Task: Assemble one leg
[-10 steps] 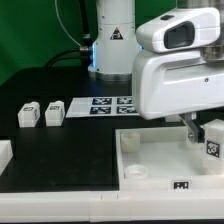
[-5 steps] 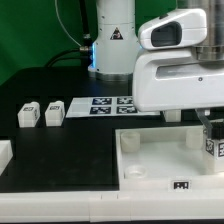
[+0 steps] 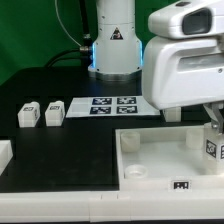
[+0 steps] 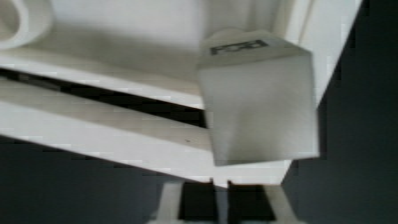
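My gripper (image 3: 211, 130) is at the exterior view's right edge, above the right side of the large white panel (image 3: 150, 165). It is empty and nearly shut, beside a leg (image 3: 212, 149), a small white block with a black-and-white tag. In the wrist view the leg (image 4: 260, 105) stands just beyond my gripper (image 4: 226, 200), whose dark pads (image 4: 198, 203) stand almost together. The leg stands in the panel's corner. Two more legs (image 3: 28, 115) (image 3: 54, 113) stand side by side on the black table at the exterior view's left.
The marker board (image 3: 105, 104) lies flat behind the panel, in front of the arm's base (image 3: 112, 45). Another white block (image 3: 4, 155) sits at the left edge of the exterior view. The bulky white arm housing (image 3: 185, 60) hides the table's far right.
The arm has moved slightly toward the exterior view's right, while the leg has stayed in the panel's corner.
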